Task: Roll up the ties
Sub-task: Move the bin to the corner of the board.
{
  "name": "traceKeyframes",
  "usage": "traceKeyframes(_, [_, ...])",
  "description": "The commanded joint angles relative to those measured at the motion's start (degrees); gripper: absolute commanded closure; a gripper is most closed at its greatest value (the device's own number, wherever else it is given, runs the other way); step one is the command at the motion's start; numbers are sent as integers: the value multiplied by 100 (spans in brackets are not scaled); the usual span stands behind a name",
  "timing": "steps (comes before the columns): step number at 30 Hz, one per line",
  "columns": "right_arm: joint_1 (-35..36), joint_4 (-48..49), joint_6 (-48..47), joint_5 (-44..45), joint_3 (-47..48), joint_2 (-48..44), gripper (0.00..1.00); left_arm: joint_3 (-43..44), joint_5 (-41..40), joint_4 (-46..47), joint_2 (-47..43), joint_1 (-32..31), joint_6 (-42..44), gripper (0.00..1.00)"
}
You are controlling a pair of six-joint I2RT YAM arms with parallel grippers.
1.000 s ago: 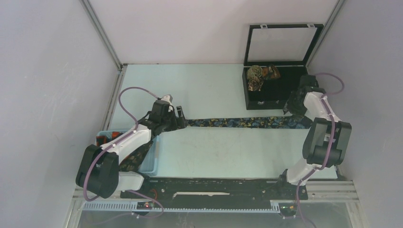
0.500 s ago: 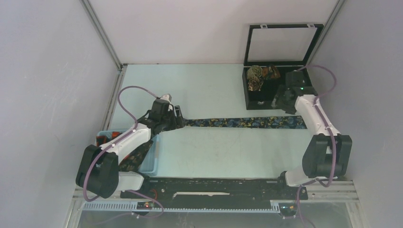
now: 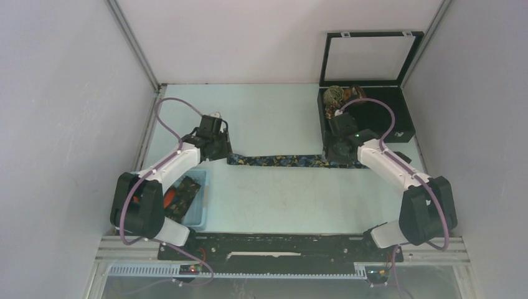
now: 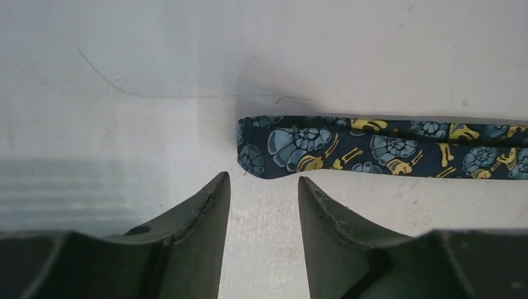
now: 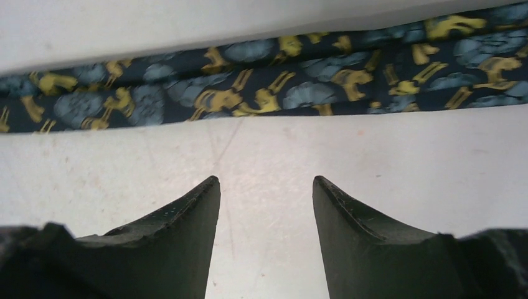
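**Entry 1. Left gripper (image 4: 263, 180).** It sits at the bottom of the left wrist view. Your jaws are partly open, with a moderate gap of bare table (image 4: 155, 56) between the two fingers. Nothing is held.

**Entry 2. Navy tie (image 4: 373, 146).** The fabric is dark, with blue shell shapes and yellow figures. In the left wrist view its blunt end lies flat at the centre of the frame, just beyond your fingertips. The band runs off the right edge. The right-hand finger's tip comes up to the tie's lower edge; whether it touches cannot be told.

**Entry 3. Right gripper (image 5: 266, 180).** It sits at the bottom of the right wrist view, jaws parted a little wider than the left pair and empty. The same tie crosses the upper part of the frame from edge to edge, flat and slightly slanted. A strip of bare table separates it from your fingertips, so they are apart.

**Entry 4. Top view, bottom of frame upward.**
- **Lower left:** a blue bin (image 3: 197, 218) beside the left arm holds loose ties (image 3: 185, 194) — one dark, one orange-red.
- **Mid frame:** the navy tie is stretched flat from left to right. Your left gripper is at its left end and your right gripper is over the band, well short of its right end.
- **Upper right:** a black case (image 3: 401, 106) has its lid (image 3: 367, 59) standing open. Rolled ties (image 3: 334, 94) — small coils — lie in its left part, just beyond the right gripper.
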Motion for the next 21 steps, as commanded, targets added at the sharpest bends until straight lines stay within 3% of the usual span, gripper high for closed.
traceKeyframes(1, [655, 329, 164, 212, -50, -200, 41, 194, 32, -442, -135, -8, 78, 50])
traceKeyframes(11, [1099, 455, 262, 140, -141, -198, 41, -973, 996, -891, -1122, -472, -400, 51])
traceKeyframes(15, [1111, 467, 262, 75, -145, -232, 42, -1377, 582, -1315, -1364, -545, -752, 53])
traceKeyframes(21, [1140, 361, 249, 57, -141, -314, 42, -1501, -793, -1952, -1664, -422, -1367, 57])
